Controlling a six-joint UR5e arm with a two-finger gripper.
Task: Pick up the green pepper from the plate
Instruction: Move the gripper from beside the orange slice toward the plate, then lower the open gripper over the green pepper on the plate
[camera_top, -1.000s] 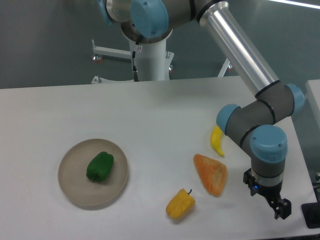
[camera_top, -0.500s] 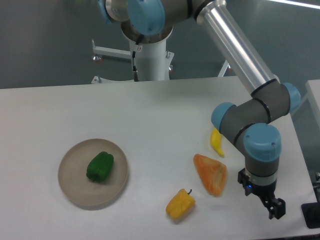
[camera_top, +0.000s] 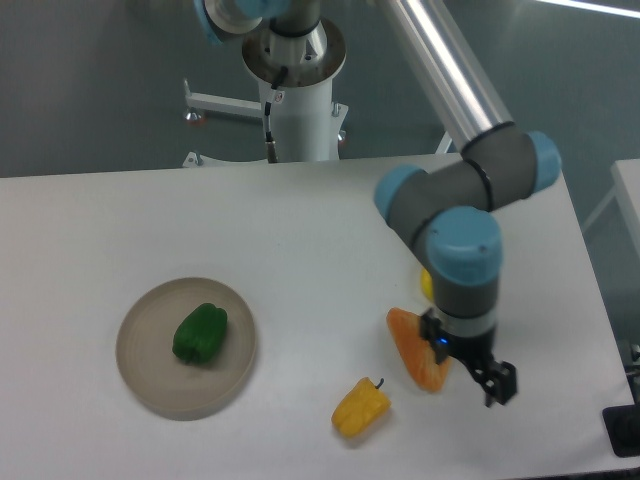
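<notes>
The green pepper (camera_top: 200, 333) lies glossy and dark on the round beige plate (camera_top: 148, 377) at the left of the table. My gripper (camera_top: 497, 384) hangs far to the right of it, high over the table just beside an orange wedge-shaped piece. It points down and away from the camera. Its fingers are dark and small, and the gap between them does not show clearly. Nothing visible is held in it.
A yellow pepper (camera_top: 361, 407) with a dark stem lies between plate and gripper. An orange wedge (camera_top: 416, 349) sits partly behind the wrist, and a small yellow item (camera_top: 426, 283) is mostly hidden by the arm. The robot's base column (camera_top: 296, 110) stands at the back.
The arm has swung left by roughly a hand's width, bringing the gripper from the table's right front corner to beside the orange wedge. The peppers and the plate have stayed put.
</notes>
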